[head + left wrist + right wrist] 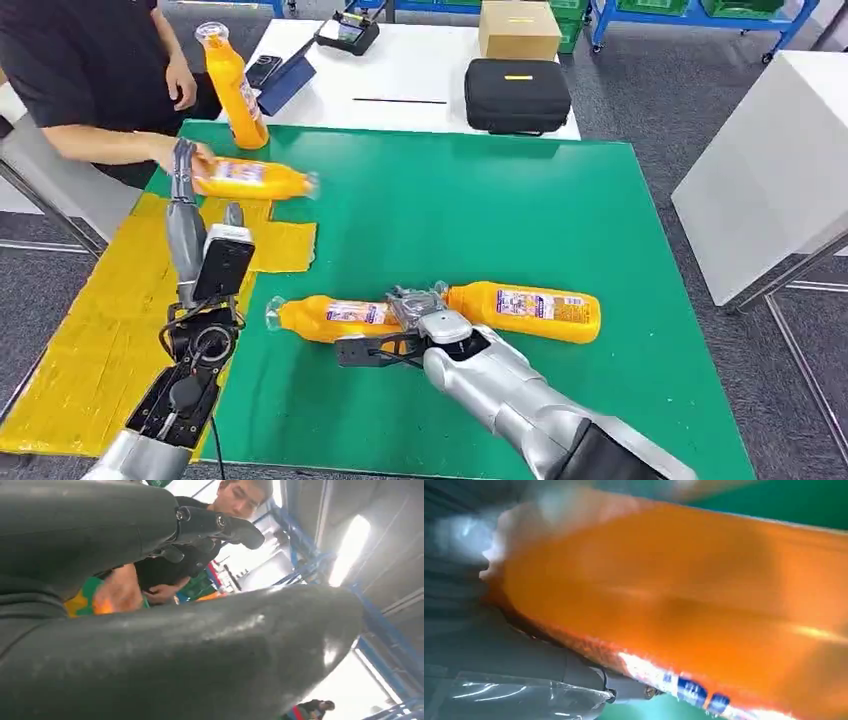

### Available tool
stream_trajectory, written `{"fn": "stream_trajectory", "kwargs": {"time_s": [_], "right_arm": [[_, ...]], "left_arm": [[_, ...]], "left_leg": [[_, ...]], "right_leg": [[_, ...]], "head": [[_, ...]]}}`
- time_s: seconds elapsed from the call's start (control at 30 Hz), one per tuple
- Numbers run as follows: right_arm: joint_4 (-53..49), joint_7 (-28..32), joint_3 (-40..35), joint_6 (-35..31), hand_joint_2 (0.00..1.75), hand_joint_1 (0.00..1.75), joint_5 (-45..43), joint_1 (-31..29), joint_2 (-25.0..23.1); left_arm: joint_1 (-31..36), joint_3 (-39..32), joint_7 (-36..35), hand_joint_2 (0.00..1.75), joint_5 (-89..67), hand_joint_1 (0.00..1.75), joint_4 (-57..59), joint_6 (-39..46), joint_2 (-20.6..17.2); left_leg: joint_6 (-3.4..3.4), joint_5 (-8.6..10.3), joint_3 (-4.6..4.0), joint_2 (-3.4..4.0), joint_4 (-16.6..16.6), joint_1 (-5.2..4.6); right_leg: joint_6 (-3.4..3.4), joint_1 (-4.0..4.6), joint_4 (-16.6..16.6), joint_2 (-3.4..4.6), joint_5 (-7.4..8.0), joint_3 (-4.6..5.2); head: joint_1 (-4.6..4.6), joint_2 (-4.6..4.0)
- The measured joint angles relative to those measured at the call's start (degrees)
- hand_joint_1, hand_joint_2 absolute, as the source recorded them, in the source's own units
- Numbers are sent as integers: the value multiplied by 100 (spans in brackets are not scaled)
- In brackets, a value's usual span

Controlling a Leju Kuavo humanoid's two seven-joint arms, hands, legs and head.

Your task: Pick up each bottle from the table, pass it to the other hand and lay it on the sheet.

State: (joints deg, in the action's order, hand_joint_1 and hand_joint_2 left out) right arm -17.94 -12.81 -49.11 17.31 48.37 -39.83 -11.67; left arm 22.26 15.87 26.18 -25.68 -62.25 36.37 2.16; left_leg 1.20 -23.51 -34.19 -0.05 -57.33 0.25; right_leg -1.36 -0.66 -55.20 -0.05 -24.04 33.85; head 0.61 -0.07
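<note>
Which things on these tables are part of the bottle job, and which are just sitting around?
Job: four orange bottles; yellow sheet; left hand; right hand.

Lying about: black case; cardboard box; phone.

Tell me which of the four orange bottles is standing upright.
The orange bottle at the far left edge of the green table, in front of the person, cap up. The other three lie on their sides.

right hand (418, 312): its fingers are around the bottle (330, 318) on the green table (480, 210).
bottle label (696, 692): blurry, too close to read.
</note>
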Motion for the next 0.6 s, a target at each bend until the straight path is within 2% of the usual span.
{"fn": "stream_trajectory", "kwargs": {"time_s": [0.13,0.17,0.2,0.47,0.6], "right_arm": [[59,-57,0,0,175,0,15,-19,7],[61,-57,0,0,175,24,15,-18,7],[63,-57,0,0,175,175,11,-18,13],[63,33,11,-103,175,175,-112,-1,44],[63,167,55,-418,175,175,-217,23,63]], "left_arm": [[-87,24,177,0,227,0,-202,13,-2],[-100,26,217,0,262,0,-241,28,-4],[-106,28,249,0,306,0,-276,39,-4],[-94,79,383,0,551,0,-322,87,-26],[-97,85,315,0,908,0,-324,-132,-42]], "left_leg": [[1,1,16,0,0,0],[1,1,20,0,0,0],[1,1,23,0,0,0],[-1,-1,38,1,0,-1],[3,4,39,1,0,0]], "right_leg": [[-6,0,0,0,4,-17],[-7,0,0,0,5,-22],[-7,0,0,0,5,-24],[-1,0,0,2,1,-35],[0,1,0,2,6,-40]], "head": [[2,0],[2,0],[2,0],[2,0],[2,0]]}}
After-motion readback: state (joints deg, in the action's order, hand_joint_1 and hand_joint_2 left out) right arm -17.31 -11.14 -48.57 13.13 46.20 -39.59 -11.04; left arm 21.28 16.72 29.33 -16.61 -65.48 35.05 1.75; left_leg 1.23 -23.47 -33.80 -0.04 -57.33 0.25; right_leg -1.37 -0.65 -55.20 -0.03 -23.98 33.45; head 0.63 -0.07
